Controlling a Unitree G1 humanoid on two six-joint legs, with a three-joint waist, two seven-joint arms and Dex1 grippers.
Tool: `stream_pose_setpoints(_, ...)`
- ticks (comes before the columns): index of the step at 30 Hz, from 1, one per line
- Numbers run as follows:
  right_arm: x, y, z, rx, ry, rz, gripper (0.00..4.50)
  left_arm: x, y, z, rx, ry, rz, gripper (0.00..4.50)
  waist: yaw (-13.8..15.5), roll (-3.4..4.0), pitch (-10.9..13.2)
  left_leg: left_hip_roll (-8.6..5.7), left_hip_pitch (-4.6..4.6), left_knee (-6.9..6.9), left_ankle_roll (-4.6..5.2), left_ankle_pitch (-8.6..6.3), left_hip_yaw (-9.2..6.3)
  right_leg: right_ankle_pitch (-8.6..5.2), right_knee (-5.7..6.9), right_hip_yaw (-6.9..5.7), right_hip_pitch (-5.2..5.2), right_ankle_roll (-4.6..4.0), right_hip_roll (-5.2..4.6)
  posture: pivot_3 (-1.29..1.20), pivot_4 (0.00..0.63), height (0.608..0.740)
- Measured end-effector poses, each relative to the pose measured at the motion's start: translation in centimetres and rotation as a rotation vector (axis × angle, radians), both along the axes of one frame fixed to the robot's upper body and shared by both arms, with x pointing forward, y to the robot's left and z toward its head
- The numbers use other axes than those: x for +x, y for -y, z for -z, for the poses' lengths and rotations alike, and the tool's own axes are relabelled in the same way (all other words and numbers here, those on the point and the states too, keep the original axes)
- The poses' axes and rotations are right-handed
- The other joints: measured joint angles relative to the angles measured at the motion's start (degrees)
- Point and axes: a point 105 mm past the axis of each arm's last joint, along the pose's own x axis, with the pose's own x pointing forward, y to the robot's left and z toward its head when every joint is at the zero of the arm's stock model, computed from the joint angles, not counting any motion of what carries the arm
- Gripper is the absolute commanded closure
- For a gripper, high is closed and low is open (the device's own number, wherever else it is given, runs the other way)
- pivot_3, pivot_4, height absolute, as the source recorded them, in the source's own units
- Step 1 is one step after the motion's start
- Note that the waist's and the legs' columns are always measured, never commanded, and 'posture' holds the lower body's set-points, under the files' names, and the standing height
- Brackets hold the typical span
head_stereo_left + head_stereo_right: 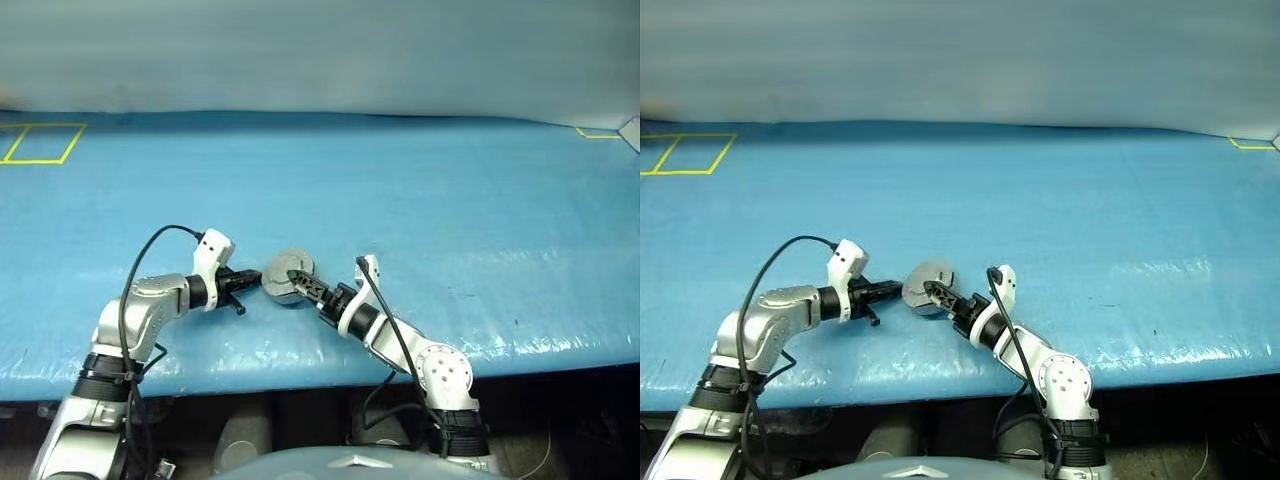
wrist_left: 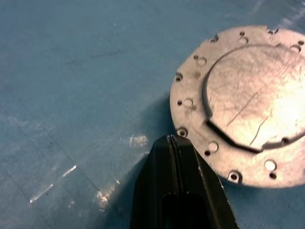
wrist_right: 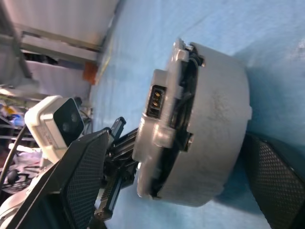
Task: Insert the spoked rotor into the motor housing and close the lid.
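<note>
Although the grey metal parts carry drilled holes and a small socket with gold pins, no brand, label or readable writing shows on them. Yellow tape outlines mark the blue surface (image 1: 420, 200) at its far left corner (image 1: 40, 143) and far right edge (image 1: 598, 133); the covering is glossy and creased, and a pale wall rises behind it. The motor housing (image 3: 214, 129) sits near the front edge of the surface, with the lid (image 2: 248, 100) lying closed over it, plain notched-rim face outward. The right gripper (image 1: 300, 279) has its jaws spread wide to either side of the housing, one mesh-faced finger on each flank. The left gripper (image 1: 248, 280) has its jaws pressed together, empty, their tip just beside the lid's rim.
</note>
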Motion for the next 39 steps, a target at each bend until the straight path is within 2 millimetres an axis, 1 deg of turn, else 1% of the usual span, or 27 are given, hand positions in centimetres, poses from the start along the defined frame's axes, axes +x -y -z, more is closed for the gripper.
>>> stream_pose_setpoints(1, 0.1, 0.1, 0.0, 0.0, -0.001, 0.011, 0.63, 0.0, 0.0, 0.0, 0.0, 0.001, 0.002, 4.5, -0.03, 0.01, 0.01, 0.01, -0.05, -0.01, 0.01, 0.0, 0.02, 0.02, -0.02, 0.01, -0.04, 0.01, 0.01, 0.0, 0.15, 0.74)
stream_pose_setpoints(5, 0.4, 0.4, -0.2, 0.01, 0.006, 0.039, 1.95, 0.0, 0.1, -0.1, -0.001, 0.003, 0.006, 4.5, -0.07, 0.07, 0.04, 0.0, -0.11, -0.1, 0.01, 0.0, 0.06, 0.03, -0.02, 0.05, -0.18, 0.02, 0.0, 0.0, 0.15, 0.74)
stream_pose_setpoints(6, 0.4, 0.4, -0.2, 0.011, 0.006, 0.04, 2.09, 0.1, 0.1, -0.1, -0.001, 0.004, 0.006, 4.5, -0.06, 0.07, 0.04, 0.0, -0.12, -0.1, 0.01, 0.0, 0.06, 0.03, -0.02, 0.05, -0.19, 0.02, 0.0, 0.0, 0.15, 0.74)
stream_pose_setpoints(12, 0.3, 0.4, -0.2, 0.019, -0.013, 0.041, 2.09, 0.1, 0.1, -0.1, 0.0, 0.007, 0.005, 4.5, -0.05, 0.07, 0.05, 0.0, -0.12, -0.1, 0.01, 0.0, 0.07, 0.03, -0.02, 0.06, -0.19, 0.02, 0.0, 0.0, 0.15, 0.74)
stream_pose_setpoints(16, -0.7, 0.3, -0.1, 0.043, -0.044, 0.022, 2.09, 0.1, 0.1, -0.2, -0.028, 0.012, -0.016, 4.5, -0.13, 0.08, 0.05, 0.02, -0.18, -0.11, 0.01, 0.0, 0.09, 0.03, -0.01, 0.08, -0.27, 0.01, 0.0, 0.0, 0.15, 0.74)
stream_pose_setpoints(19, -2.2, 0.2, 0.1, 0.063, -0.083, -0.008, 2.09, -0.4, -0.1, -0.2, -0.072, 0.001, -0.034, 4.5, -0.35, 0.09, 0.06, 0.04, -0.32, -0.1, 0.01, 0.0, 0.09, 0.03, -0.01, 0.08, -0.41, 0.01, 0.01, 0.0, 0.15, 0.74)
stream_pose_setpoints(22, -2.8, 0.2, 0.2, 0.071, -0.108, -0.017, 2.09, -1.0, -0.3, -0.3, -0.104, -0.011, -0.047, 4.5, -0.41, 0.09, 0.06, 0.04, -0.35, -0.09, 0.01, 0.0, 0.09, 0.03, 0.0, 0.08, -0.43, 0.01, 0.0, 0.0, 0.15, 0.74)
stream_pose_setpoints(24, -2.9, 0.5, 0.2, 0.077, -0.12, -0.001, 2.09, -1.3, -0.6, -0.5, -0.138, -0.017, -0.073, 4.5, -0.39, 0.08, 0.07, 0.04, -0.37, -0.07, 0.01, 0.0, 0.08, 0.03, -0.01, 0.07, -0.43, 0.01, 0.0, 0.0, 0.15, 0.74)
stream_pose_setpoints(26, -2.4, 1.2, 0.0, 0.093, -0.131, 0.046, 2.09, -1.6, -0.5, -1.0, -0.211, -0.025, -0.102, 4.5, -0.37, 0.08, 0.07, 0.04, -0.4, -0.02, 0.02, -0.01, 0.08, 0.05, -0.02, 0.07, -0.44, 0.03, -0.01, 0.0, 0.15, 0.74)
stream_pose_setpoints(28, -1.3, 2.5, -0.4, 0.119, -0.128, 0.133, 2.09, -2.1, -0.4, -1.9, -0.309, -0.033, -0.142, 4.5, -0.31, 0.1, 0.1, 0.04, -0.54, 0.07, 0.02, -0.01, 0.06, 0.09, -0.03, 0.05, -0.51, 0.1, -0.01, 0.0, 0.15, 0.74)
stream_pose_setpoints(31, 1.0, 4.6, -2.6, 0.179, -0.062, 0.26, 2.09, -3.0, 0.2, -2.9, -0.468, -0.055, -0.196, 4.5, -0.33, 0.16, 0.15, 0.03, -0.71, 0.27, 0.08, -0.04, 0.05, 0.16, -0.03, 0.05, -0.58, 0.18, -0.01, 0.0, 0.15, 0.74)
stream_pose_setpoints(33, 2.1, 5.3, -4.3, 0.228, -0.01, 0.302, 2.09, -3.6, 0.7, -3.1, -0.581, -0.087, -0.248, 4.5, -0.48, 0.17, 0.15, 0.03, -0.7, 0.31, 0.1, -0.05, 0.06, 0.17, -0.01, 0.06, -0.57, 0.19, 0.0, 0.0, 0.15, 0.74)
stream_pose_setpoints(36, 2.7, 5.3, -5.7, 0.268, 0.028, 0.306, 2.09, -4.5, 1.7, -2.9, -0.763, -0.17, -0.327, 3.91, -0.66, 0.17, 0.15, 0.04, -0.7, 0.31, 0.13, -0.07, 0.03, 0.16, 0.0, 0.04, -0.56, 0.17, 0.02, 0.0, 0.15, 0.74)
stream_pose_setpoints(39, 3.0, 4.7, -6.4, 0.282, 0.041, 0.289, 2.09, -4.7, 2.4, -3.7, -0.987, -0.22, -0.404, 2.89, -0.53, 0.16, 0.16, 0.02, -0.77, 0.46, 0.15, -0.08, 0.02, 0.17, 0.03, 0.03, -0.56, 0.18, 0.0, 0.0, 0.15, 0.74)
